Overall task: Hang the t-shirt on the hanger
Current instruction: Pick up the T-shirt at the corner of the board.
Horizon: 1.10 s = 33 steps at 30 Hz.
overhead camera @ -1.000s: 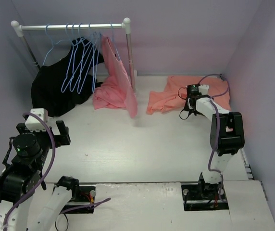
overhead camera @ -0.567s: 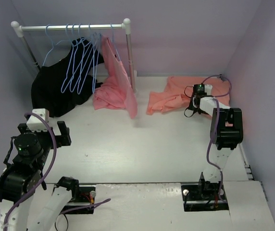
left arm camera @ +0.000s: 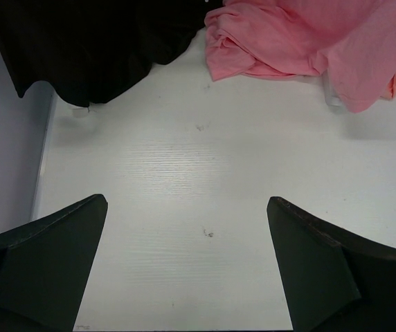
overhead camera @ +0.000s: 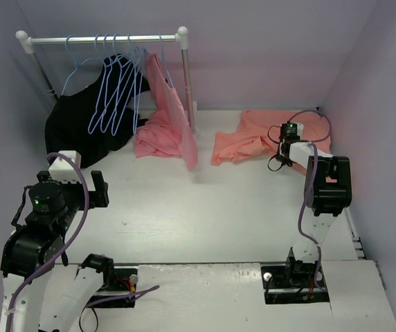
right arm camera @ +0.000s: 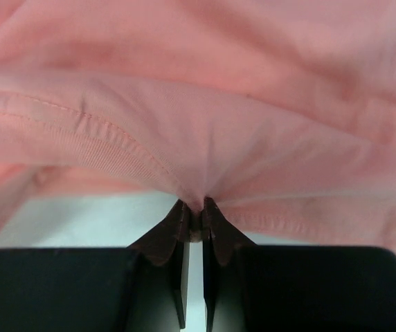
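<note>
The salmon-pink t-shirt lies crumpled on the white table at the back right. My right gripper is at its right part, shut on a pinched fold of the t-shirt's hemmed edge, with cloth bunched between the tips of the gripper. Several light-blue wire hangers hang on the rack bar at the back left. My left gripper hovers over the near left of the table, and in its wrist view the gripper stands wide open with only bare table between the fingers.
The white-capped rack bar stands on an upright post. A black garment and a second pink garment hang from it and spill onto the table. Purple walls close in on three sides.
My right gripper slid a little right onto the t-shirt and shut on its edge. The left arm shifted slightly forward and right, still open.
</note>
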Available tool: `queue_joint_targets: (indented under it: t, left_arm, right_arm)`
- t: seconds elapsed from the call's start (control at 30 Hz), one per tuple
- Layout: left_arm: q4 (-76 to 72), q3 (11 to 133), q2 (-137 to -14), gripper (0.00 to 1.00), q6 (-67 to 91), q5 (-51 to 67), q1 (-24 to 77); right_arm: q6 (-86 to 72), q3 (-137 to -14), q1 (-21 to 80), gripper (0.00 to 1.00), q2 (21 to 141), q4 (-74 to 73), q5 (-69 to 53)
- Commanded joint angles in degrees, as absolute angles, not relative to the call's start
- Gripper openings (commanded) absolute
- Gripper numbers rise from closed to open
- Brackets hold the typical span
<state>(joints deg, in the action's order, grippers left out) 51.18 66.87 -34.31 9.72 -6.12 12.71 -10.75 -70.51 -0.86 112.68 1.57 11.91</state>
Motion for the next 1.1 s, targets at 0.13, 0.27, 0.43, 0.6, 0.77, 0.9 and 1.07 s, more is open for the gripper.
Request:
queue_joint_targets:
  t: [0.13,0.27,0.43,0.6,0.77,0.9,1.07]
  left_arm:
    - [45.48,71.96,-38.39,0.97,11.76,-0.48,13.61]
    - [42.03,73.96,-40.33,0.97,14.87,3.48,14.01]
    - [40.25,76.11,-42.28,0.97,17.49,6.42,14.68]
    - [39.43,76.84,-42.77,0.97,18.22,7.59,14.85]
    - [39.51,78.75,-42.72,0.97,18.19,8.09,14.85]
    - [39.64,80.76,-42.71,0.97,17.93,7.82,14.85]
    - [39.73,82.38,-42.21,0.97,18.04,8.17,14.92]
  right_arm:
    - [-12.69,-66.16,6.24,0.0,87.32,-1.69,5.87]
    - [-13.46,-67.49,13.34,0.0,78.09,-7.13,1.53]
    - [-16.0,-71.28,23.9,0.0,70.23,-12.13,-4.93]
    - [-19.74,-78.48,35.22,0.0,67.79,-12.13,-8.61]
    - [-20.29,-91.25,47.18,0.0,72.04,-12.04,-8.72]
    - [-18.98,-101.6,51.84,0.0,77.75,-12.13,-10.63]
    - [-16.3,-111.61,52.27,0.0,81.94,-12.04,-13.69]
